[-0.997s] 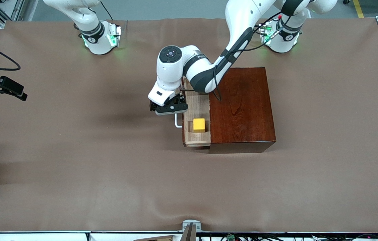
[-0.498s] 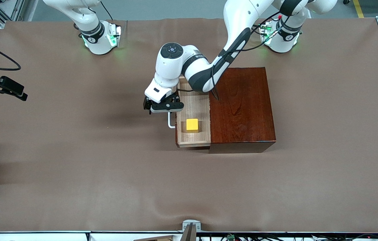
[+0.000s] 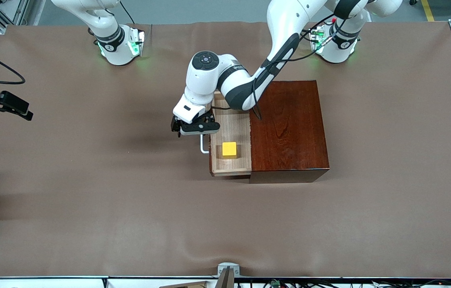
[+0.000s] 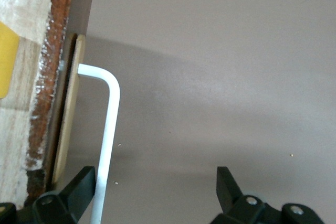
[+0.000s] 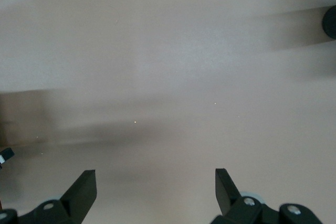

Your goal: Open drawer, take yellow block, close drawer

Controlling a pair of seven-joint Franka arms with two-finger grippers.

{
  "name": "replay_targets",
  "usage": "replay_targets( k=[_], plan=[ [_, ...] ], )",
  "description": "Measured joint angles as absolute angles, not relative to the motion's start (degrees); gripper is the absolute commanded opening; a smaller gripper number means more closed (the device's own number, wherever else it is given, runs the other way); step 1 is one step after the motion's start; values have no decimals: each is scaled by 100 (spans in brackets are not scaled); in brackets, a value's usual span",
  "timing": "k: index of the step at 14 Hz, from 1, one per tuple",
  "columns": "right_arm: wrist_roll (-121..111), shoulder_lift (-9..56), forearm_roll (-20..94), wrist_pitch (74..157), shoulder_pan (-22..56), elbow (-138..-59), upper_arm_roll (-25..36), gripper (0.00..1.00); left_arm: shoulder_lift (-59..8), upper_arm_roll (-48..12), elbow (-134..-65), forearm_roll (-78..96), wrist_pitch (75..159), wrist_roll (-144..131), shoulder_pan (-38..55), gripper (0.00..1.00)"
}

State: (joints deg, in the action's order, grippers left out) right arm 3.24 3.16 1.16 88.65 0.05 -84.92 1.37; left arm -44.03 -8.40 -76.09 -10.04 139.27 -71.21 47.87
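Drawer point(image 3: 231, 142) is seen pulled out of the dark reddish-brown box point(image 3: 289, 128) toward the right arm's end of the table point(image 3: 89, 180). Yellow block point(image 3: 229, 149) is sat on the tray floor, just beside the left gripper point(image 3: 193, 129) on the box side and nearer the front camera than it; a yellow edge is also caught in the left wrist view point(image 4: 7, 61).

Left gripper is held low at the white handle point(image 3: 204, 146), at the drawer front. Jaws are spread wide: in the left wrist view the 2 fingers point(image 4: 79, 184) are well apart, with the handle bar point(image 4: 107, 145) running between them, right against 1 finger and far from the other. No clamp on the bar is seen.

Right gripper point(image 5: 156, 190) is seen in the front view and in its own wrist view, jaws spread wide, nothing between them, bare brown table cover under it. Right arm is parked, waiting.
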Motion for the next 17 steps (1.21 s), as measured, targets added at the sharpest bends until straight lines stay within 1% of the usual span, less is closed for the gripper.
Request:
replay_targets(
  k=[3,5,7,10,17],
  plan=[
    [324,316,116,8865,5,-8492,137,100,-4384,-825,-7595,-1004,13956,-7122,4777,100],
    [324,316,116,8865,5,-8492,137,100,-4385,-843,-7418,-996,14243,-7122,4789,100],
    [324,316,116,8865,5,-8492,137,100,-4368,-870,-7208,-983,14275,-7122,4825,100],
    [324,316,116,8866,5,-8492,138,100,-4317,-864,-7091,-800,14297,-7125,4817,100],
    [324,316,116,8902,3,-8492,139,100,-3613,-825,-6987,-238,14306,-7127,4122,100]
  ],
)
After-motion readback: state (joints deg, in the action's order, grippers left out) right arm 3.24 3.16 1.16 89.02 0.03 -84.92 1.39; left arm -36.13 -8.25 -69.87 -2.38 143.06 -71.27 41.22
